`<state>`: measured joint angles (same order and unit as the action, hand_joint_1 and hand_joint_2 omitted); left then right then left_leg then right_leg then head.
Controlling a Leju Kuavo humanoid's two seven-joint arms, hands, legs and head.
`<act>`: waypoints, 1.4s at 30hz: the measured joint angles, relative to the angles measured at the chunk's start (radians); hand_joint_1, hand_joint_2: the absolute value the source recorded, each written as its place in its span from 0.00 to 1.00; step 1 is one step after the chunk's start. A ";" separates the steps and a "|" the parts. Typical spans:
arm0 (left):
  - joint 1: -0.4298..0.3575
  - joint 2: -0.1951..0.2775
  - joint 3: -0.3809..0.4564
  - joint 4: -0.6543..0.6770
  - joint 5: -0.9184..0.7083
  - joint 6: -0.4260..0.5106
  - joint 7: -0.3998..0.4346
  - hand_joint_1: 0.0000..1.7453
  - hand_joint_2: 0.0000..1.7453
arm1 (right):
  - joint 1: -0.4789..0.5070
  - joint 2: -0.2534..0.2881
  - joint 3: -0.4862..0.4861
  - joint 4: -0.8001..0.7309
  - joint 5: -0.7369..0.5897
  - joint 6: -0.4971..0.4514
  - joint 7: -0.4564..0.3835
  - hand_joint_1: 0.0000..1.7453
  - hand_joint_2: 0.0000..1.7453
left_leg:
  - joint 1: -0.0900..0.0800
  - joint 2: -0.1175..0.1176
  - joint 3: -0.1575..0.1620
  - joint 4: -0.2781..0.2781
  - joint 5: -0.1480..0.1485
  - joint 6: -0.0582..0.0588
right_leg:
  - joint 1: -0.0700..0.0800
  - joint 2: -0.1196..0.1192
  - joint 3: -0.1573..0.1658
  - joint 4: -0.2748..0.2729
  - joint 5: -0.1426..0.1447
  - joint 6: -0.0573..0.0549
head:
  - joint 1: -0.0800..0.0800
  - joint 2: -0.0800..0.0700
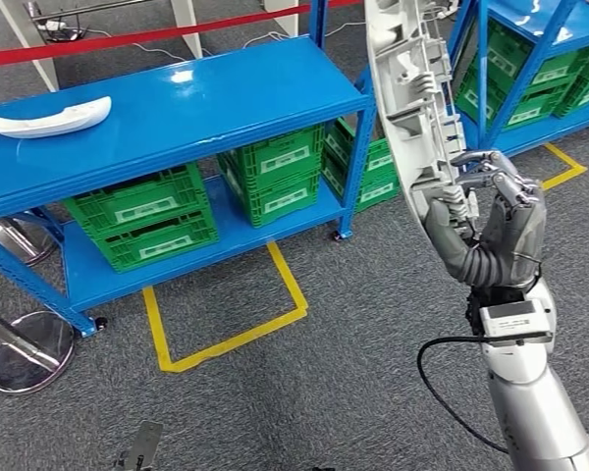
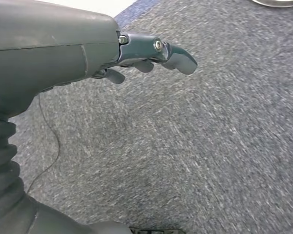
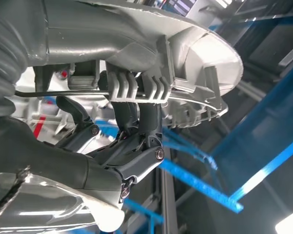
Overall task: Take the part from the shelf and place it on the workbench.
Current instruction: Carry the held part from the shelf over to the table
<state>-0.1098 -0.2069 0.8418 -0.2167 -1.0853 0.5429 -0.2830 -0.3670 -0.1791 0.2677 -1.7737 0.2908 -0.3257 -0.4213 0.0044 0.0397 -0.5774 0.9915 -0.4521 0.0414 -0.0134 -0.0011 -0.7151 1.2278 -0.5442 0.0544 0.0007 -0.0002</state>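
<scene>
My right hand (image 1: 492, 226) grips a long curved white plastic part (image 1: 413, 88), held upright at the right of the head view with its ribbed inner side toward me. In the right wrist view the dark fingers (image 3: 137, 141) wrap under the part's ribs (image 3: 181, 73). A second white curved part (image 1: 51, 120) lies flat on the blue shelf top (image 1: 202, 103) at the far left. In the left wrist view my left hand (image 2: 145, 53) hangs above grey carpet with its fingers extended and nothing in it.
Green crates (image 1: 139, 216) fill the lower level of the blue shelf. Another blue rack with green crates (image 1: 536, 74) stands at the back right. Yellow floor tape (image 1: 225, 339) marks a square on the carpet. A round metal stand base (image 1: 28, 348) sits at the left.
</scene>
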 joint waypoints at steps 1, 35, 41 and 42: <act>0.000 -0.001 0.000 0.000 0.000 -0.001 0.000 0.00 1.00 | 0.004 -0.002 -0.005 -0.008 0.002 -0.004 0.000 1.00 1.00 | 0.000 0.008 0.001 0.002 -0.002 -0.002 | 0.000 -0.014 0.036 -0.066 0.033 -0.001 | 0.000 0.000; -0.001 -0.007 -0.002 0.000 -0.002 -0.002 0.000 0.00 1.00 | 0.171 -0.042 -0.140 -0.217 0.149 -0.181 -0.036 1.00 1.00 | -0.011 0.045 0.031 0.011 -0.033 -0.018 | -0.004 -0.063 0.119 -0.224 0.082 -0.004 | 0.004 0.000; -0.003 -0.008 -0.003 0.000 -0.004 -0.002 0.000 0.00 1.00 | 0.178 -0.043 -0.148 -0.229 0.156 -0.187 -0.036 1.00 1.00 | -0.003 -0.005 -0.011 0.129 -0.119 -0.042 | -0.002 -0.005 0.113 -0.225 0.091 -0.046 | 0.001 0.000; -0.001 -0.008 -0.003 0.000 -0.005 -0.002 0.000 0.00 1.00 | 0.179 -0.043 -0.148 -0.231 0.157 -0.188 -0.036 1.00 1.00 | -0.002 -0.021 -0.040 0.198 -0.154 -0.042 | -0.001 0.005 0.112 -0.224 0.092 -0.049 | 0.000 0.000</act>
<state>-0.1112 -0.2148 0.8389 -0.2167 -1.0904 0.5406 -0.2826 -0.1883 -0.2220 0.1202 -2.0042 0.4475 -0.5140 -0.4573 0.0024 0.0191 -0.6174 1.1899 -0.6061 -0.0004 -0.0145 0.0037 -0.6033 1.0034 -0.4519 0.0050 0.0011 -0.0003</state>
